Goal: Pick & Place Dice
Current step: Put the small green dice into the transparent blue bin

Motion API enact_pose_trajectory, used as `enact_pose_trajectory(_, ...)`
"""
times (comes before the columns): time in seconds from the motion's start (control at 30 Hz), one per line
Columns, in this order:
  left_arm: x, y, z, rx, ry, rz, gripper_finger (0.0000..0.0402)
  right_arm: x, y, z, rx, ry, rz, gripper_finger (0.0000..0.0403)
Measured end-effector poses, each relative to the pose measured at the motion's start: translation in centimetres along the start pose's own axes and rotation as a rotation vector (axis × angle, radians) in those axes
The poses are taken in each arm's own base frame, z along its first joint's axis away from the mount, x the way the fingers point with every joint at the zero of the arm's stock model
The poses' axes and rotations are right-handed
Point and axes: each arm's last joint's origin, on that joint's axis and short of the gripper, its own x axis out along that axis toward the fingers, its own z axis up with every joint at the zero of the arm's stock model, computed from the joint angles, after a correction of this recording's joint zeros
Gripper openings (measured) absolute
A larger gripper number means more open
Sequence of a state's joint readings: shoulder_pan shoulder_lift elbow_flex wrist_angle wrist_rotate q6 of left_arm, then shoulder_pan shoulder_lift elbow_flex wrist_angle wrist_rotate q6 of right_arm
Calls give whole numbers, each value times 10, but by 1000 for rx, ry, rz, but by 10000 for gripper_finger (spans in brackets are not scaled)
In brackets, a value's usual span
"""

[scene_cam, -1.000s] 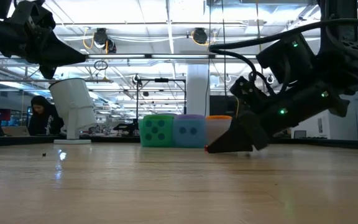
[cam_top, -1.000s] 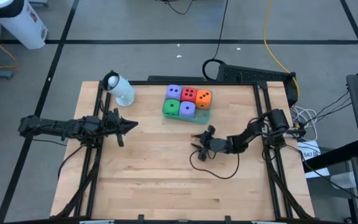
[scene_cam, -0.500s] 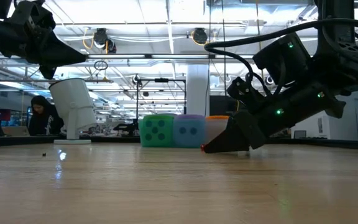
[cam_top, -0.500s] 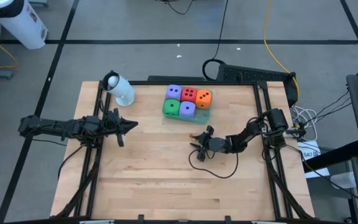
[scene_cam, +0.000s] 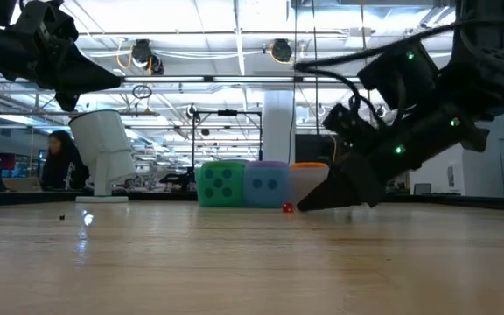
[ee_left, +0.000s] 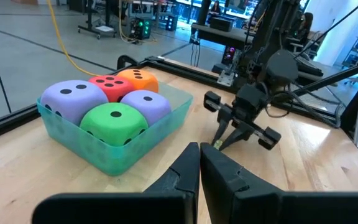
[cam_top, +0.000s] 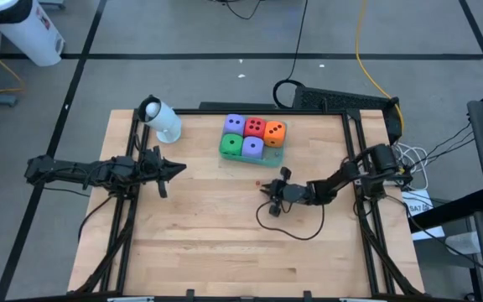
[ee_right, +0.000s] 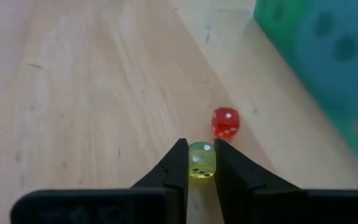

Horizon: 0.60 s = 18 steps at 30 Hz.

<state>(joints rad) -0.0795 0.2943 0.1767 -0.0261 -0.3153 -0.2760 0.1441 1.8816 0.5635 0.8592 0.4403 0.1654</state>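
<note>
Five big soft dice sit in a translucent green tray [cam_top: 272, 160] at the table's far middle: purple [cam_top: 235, 124], red [cam_top: 255, 127], orange [cam_top: 275, 131], green [cam_top: 231, 145] and purple [cam_top: 252, 148]. Near the tray's near right corner, my right gripper [ee_right: 201, 149] is shut on a tiny yellow-green die [ee_right: 201, 163]. A tiny red die [ee_right: 225, 123] rests on the wood just beyond its fingertips, and also shows in the low view [scene_cam: 287, 207]. My left gripper [cam_top: 181, 169] hovers shut at the table's left, holding nothing. My right gripper pinches the tiny yellow-green die by two opposite faces [ee_right: 191, 163] between its two fingertips. The fingers slant down toward the table from its right side. Whether the die is clear of the wood I cannot tell.
A white cylinder [cam_top: 162, 119] stands tilted at the far left corner. A black cable [cam_top: 290, 228] loops on the table under the right arm. Bare wood stretches across the table's near half [cam_top: 216, 243].
In the low view my right gripper's tip has risen slightly and drawn back from the tiny red die. That die now stands alone on the wood in front of the fingers.
</note>
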Motion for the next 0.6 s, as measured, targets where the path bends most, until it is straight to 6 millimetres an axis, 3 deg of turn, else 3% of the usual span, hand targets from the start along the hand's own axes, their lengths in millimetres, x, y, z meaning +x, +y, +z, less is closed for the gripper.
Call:
enact_pose_trajectory(0.2, 0, 0, 0, -1, 0, 0, 21, -22, -13, 42, -41, -105, 6, 69)
enact_pose_trajectory(0.37, 0, 0, 0, -1, -2, -1, 21, -44, -43, 81, -90, -224, -77, 60)
enact_pose_trajectory(0.47, 0, 0, 0, -2, -3, -1, 21, -51, -66, 91, -91, -236, -154, 48)
enact_pose_trajectory(0.6, 0, 0, 0, -2, -3, -1, 21, -47, -91, 89, -74, -182, -215, 55)
